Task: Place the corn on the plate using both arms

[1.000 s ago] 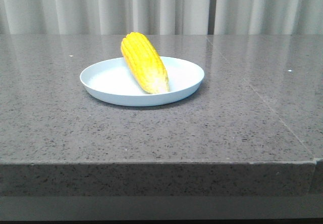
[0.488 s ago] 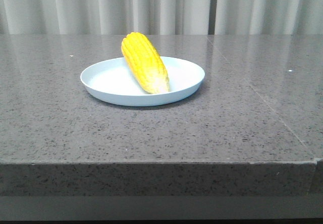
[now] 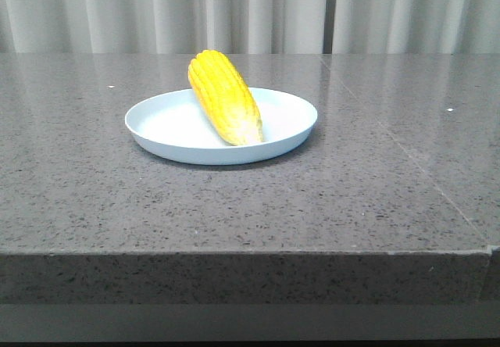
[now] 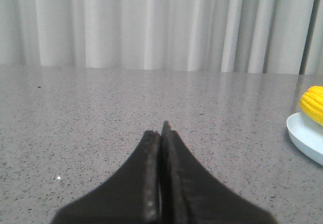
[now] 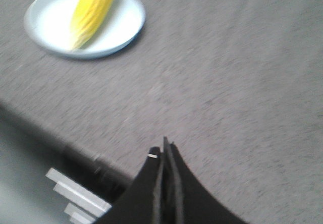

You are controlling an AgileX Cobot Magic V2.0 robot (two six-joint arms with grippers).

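At the near edge of the grey speckled desk [image 3: 250, 206] neither arm appeared in the front view; both were seen only through their own wrist cameras. The right tool [image 5: 165, 151] had its two black fingers pressed together with nothing between them, and it hung above the desk's front edge, well apart from the plate [image 5: 128, 27]; that picture was blurred, so finer detail could not be read. The left tool [image 4: 161, 133] was likewise closed flat and empty, low over the bare desk surface, with the plate's rim [image 4: 303, 138] and one end of the corn [image 4: 314, 103] just showing at the side of its view. Farther back, the pale blue plate [image 3: 156, 124] sat on the desk with the yellow corn [image 3: 223, 93] lying in it at a slant, its paler tip down in the dish and its blunt end propped over the far rim. Placement was judged complete, leaving only retreat. Good practice would be to keep both tools clear of the plate, since a nudge to the rim could roll the propped cob off. Grey curtains [image 3: 250, 11] closed the scene behind.
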